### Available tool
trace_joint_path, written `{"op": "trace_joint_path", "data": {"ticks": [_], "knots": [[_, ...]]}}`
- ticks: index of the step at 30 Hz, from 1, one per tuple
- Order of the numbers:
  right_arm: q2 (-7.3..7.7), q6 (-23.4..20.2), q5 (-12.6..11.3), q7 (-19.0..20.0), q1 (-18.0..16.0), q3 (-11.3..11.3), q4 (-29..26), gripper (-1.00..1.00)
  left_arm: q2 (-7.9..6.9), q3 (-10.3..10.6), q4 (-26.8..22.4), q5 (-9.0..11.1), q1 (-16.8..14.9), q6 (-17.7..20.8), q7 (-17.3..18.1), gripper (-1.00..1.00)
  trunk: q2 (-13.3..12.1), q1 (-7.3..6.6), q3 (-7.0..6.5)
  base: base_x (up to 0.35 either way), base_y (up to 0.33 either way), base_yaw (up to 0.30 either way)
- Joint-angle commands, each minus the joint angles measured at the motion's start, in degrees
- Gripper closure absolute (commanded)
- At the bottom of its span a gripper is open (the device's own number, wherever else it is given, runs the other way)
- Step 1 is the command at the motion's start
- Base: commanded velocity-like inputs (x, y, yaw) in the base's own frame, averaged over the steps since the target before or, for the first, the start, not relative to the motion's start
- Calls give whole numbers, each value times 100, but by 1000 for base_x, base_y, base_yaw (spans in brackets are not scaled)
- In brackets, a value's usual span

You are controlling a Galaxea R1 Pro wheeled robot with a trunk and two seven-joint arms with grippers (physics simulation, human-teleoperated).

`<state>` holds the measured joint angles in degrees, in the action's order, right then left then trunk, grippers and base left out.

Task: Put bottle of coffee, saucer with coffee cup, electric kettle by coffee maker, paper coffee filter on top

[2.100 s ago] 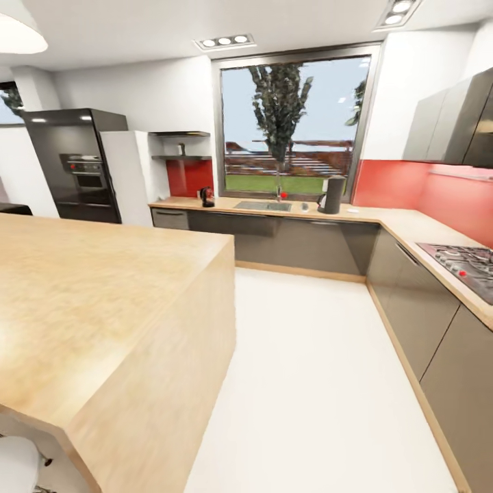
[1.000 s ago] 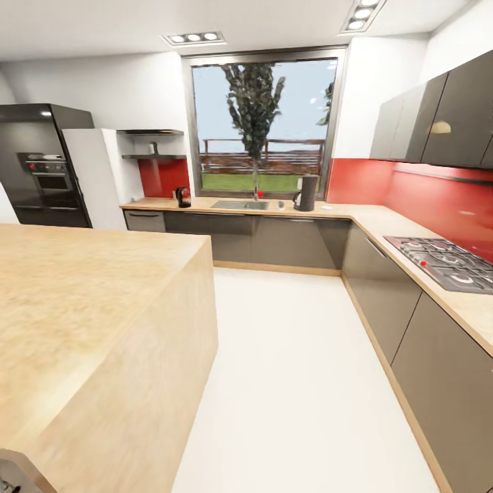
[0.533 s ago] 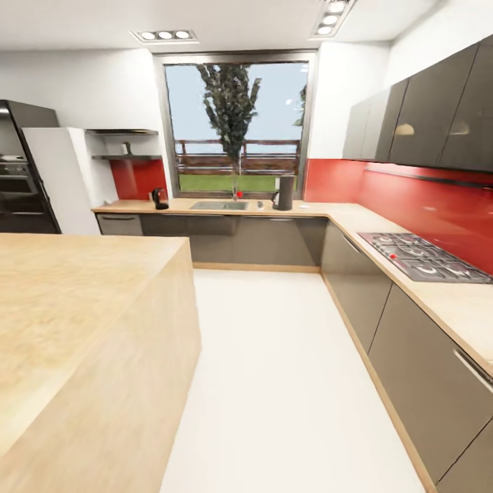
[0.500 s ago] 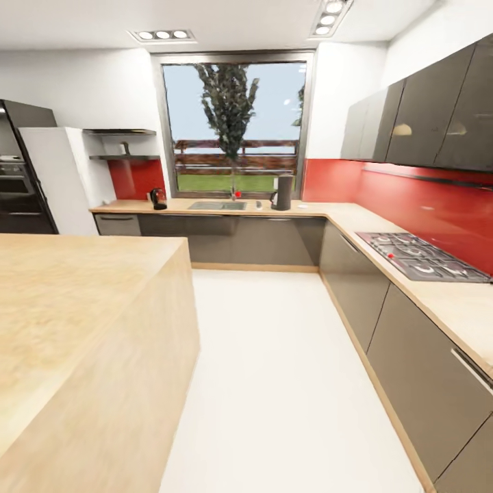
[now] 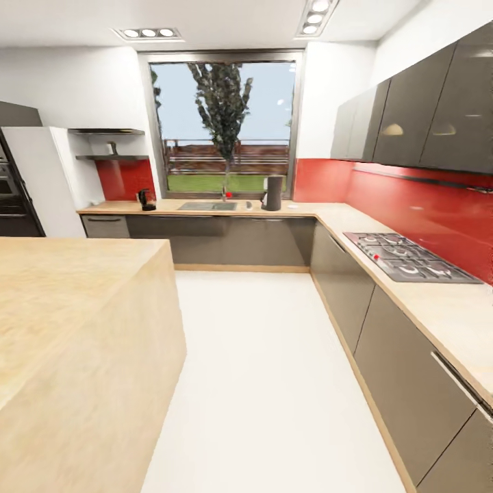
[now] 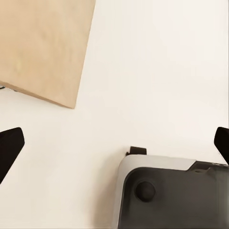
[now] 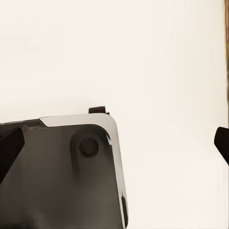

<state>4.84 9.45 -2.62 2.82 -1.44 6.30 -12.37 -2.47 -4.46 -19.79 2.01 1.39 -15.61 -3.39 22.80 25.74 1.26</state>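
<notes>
Far across the room, the kitchen countertop (image 5: 301,207) runs under the window with its steel sink (image 5: 205,205). The tall dark coffee maker (image 5: 272,193) stands on it right of the sink. The electric kettle (image 5: 146,199) sits at the counter's left end. Above the kettle, a small shape on the kitchen shelf (image 5: 113,157) looks like the bottle of coffee (image 5: 111,148). At this distance the paper coffee filter, saucer and coffee cup are too small to make out. My left gripper (image 6: 116,144) and right gripper (image 7: 116,145) hang open over the white floor, holding nothing.
The big wooden island (image 5: 75,308) fills the left foreground. Grey cabinets with a gas hob (image 5: 404,257) line the right side. A white floor aisle (image 5: 267,356) runs between them toward the counter. My base (image 6: 167,195) shows below the wrists.
The whole head view has swung to the right, so the counter, window and island have slid leftward in the picture. None of the things themselves have moved.
</notes>
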Motion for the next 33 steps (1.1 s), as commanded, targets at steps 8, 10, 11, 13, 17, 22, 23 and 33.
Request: {"op": "trace_joint_path", "data": {"ticks": [8, 10, 11, 13, 17, 22, 23, 33], "knots": [[-3, 30, -19, 26, -5, -2, 7, -100, -6, -2, -14, 19, 2, 5, -4, -100, 11, 4, 11, 152, -278, 0], [-4, 30, -19, 26, -5, -4, 7, -100, -7, -2, -15, 19, 2, 5, -4, -100, 11, 4, 11, 237, -243, 0], [-7, 30, -19, 26, -5, -4, 7, -100, -7, -2, -15, 19, 2, 5, -4, -100, 11, 4, 11, 247, -236, 0], [-14, 30, -19, 26, -5, -10, 7, -100, -8, -2, -16, 19, 2, 5, -4, -100, 11, 4, 11, 258, -225, 0], [-17, 31, -19, 26, -5, -14, 7, -100, -15, -2, -16, 19, 2, 5, -4, -100, 11, 4, 11, 277, -199, 0], [-19, 37, -19, 26, -5, -14, 8, -100, -16, -2, -16, 19, 2, 5, -4, -100, 11, 4, 11, 300, -149, 0], [-19, 37, -19, 26, -5, -14, 8, -100, -16, -2, -16, 19, 2, 5, -4, -100, 11, 4, 11, 308, -131, 0], [-18, 35, -12, -8, -5, -27, 7, -100, -22, -2, -8, 26, 2, 7, -4, -100, 11, 4, 11, 312, -122, 0]]}}
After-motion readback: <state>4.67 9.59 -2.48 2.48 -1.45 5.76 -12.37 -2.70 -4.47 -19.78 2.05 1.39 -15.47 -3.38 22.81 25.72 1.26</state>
